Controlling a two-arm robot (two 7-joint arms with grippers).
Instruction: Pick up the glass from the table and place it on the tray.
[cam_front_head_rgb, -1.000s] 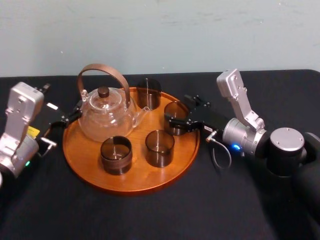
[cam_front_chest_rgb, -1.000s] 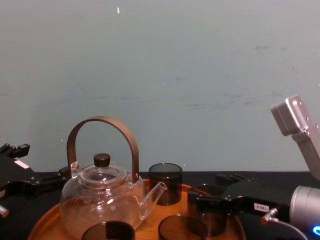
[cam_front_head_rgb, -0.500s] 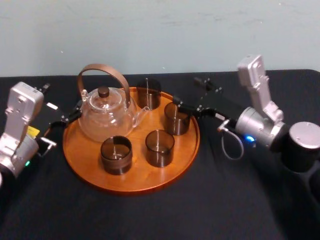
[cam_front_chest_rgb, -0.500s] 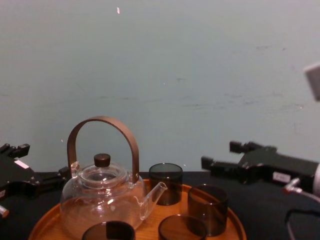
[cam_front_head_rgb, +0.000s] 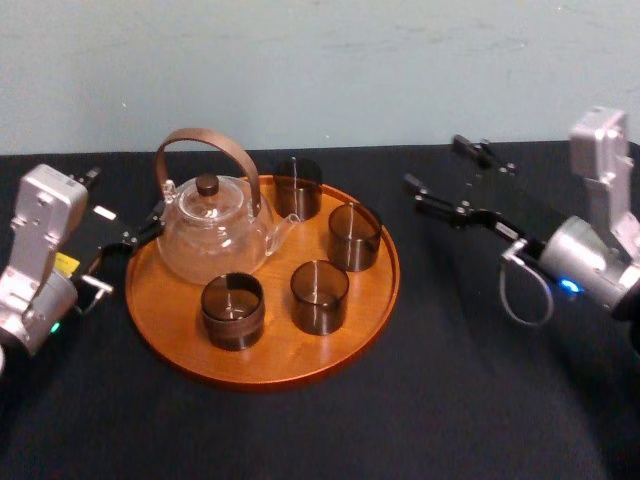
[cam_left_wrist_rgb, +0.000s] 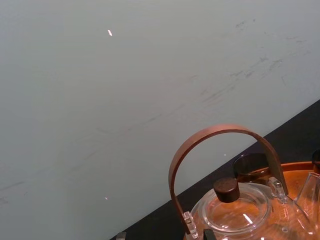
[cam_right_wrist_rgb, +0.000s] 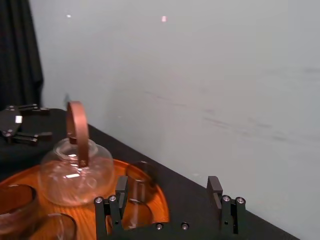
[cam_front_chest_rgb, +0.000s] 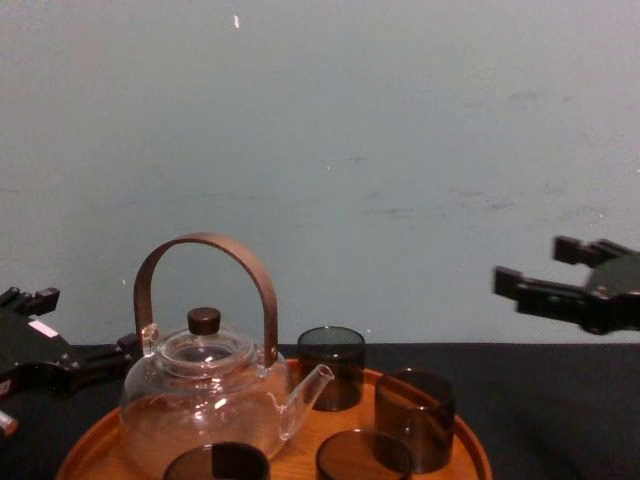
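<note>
Smoked glass (cam_front_head_rgb: 354, 236) sits on the tray (cam_front_head_rgb: 282, 348), right gripper (cam_front_head_rgb: 437, 165) well apart
Its claw gapes above the black table (cam_front_head_rgb: 450, 385); left gripper (cam_front_head_rgb: 125, 195), claw apart too, beside the teapot (cam_front_head_rgb: 212, 236)

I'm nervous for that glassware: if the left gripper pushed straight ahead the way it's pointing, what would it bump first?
Most likely the glass teapot on the tray: the left gripper points at its side, though the exact height is unclear.
</note>
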